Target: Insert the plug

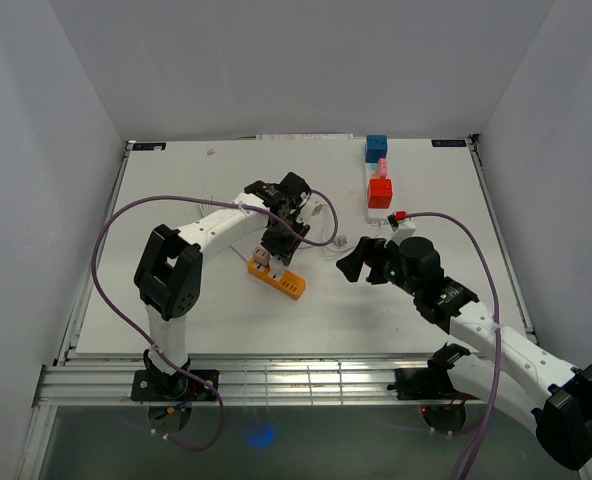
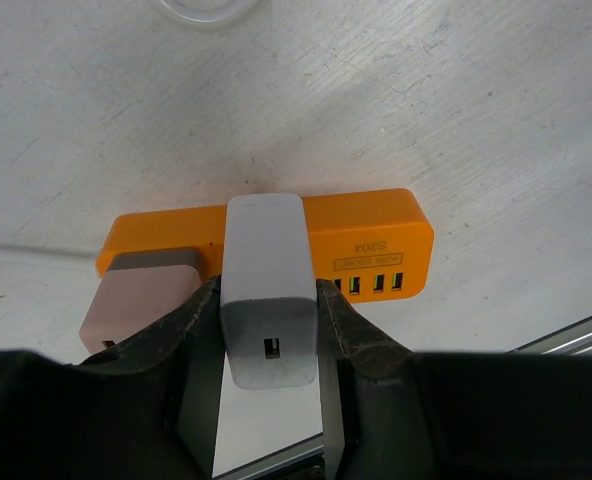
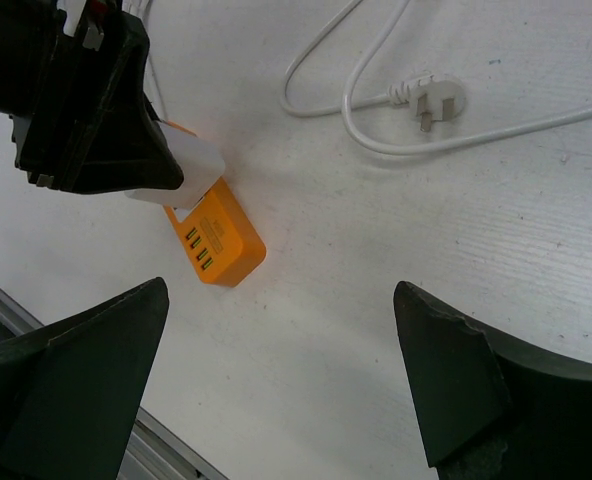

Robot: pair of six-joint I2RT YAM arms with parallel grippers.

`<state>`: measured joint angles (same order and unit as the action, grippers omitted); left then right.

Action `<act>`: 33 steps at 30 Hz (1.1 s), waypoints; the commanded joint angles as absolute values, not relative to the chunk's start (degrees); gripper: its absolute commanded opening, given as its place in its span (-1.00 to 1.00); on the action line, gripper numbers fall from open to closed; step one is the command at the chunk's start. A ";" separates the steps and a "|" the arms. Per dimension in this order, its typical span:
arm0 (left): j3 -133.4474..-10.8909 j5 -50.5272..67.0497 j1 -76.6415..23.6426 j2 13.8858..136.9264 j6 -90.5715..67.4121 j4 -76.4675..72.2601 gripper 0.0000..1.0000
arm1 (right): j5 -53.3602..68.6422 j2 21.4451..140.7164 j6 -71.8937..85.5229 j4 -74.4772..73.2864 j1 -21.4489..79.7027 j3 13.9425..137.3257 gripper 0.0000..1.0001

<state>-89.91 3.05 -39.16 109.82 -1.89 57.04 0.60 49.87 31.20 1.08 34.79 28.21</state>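
Plug (image 2: 266,260), a white block, is clamped in the left hand (image 2: 274,302). It stands on the orange power strip (image 2: 376,225), just beside a beige adapter (image 2: 141,300). Can't tell if the pins are fully seated. Right hand (image 3: 281,300) hangs spread wide above the tabletop (image 3: 396,250), holding nothing. For the push: keep the block square to the strip face and press straight along the pins, no rocking. Strip looks unfixed and may skate, so bracing it with the right hand would help.

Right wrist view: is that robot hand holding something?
No, the right gripper is wide open, and only bare table shows in the gap.
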 commanded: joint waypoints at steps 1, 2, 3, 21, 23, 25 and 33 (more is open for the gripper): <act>-88.16 3.96 -39.20 109.78 1.93 53.44 -1.00 | 2.28 49.48 30.06 4.75 34.81 28.65 0.98; -88.15 3.17 -39.11 109.60 1.50 53.44 -1.00 | 2.29 49.83 29.97 4.75 34.80 28.83 0.98; -88.24 2.90 -39.20 109.43 1.15 53.44 -0.97 | 2.37 50.01 29.97 5.01 34.89 28.83 0.98; -93.95 0.88 -39.20 106.44 -1.84 53.35 0.04 | 3.34 51.06 29.36 4.83 34.80 31.02 0.98; -94.48 -0.51 -39.20 105.82 -1.93 53.44 0.08 | 3.34 50.89 29.36 4.75 34.80 31.11 0.98; -95.01 -1.49 -39.20 105.47 -2.02 53.53 0.12 | 3.43 50.89 29.35 4.66 34.89 31.11 0.98; -94.92 -2.02 -39.11 104.15 -2.64 54.23 0.35 | 3.52 50.36 29.27 4.48 34.80 31.11 0.98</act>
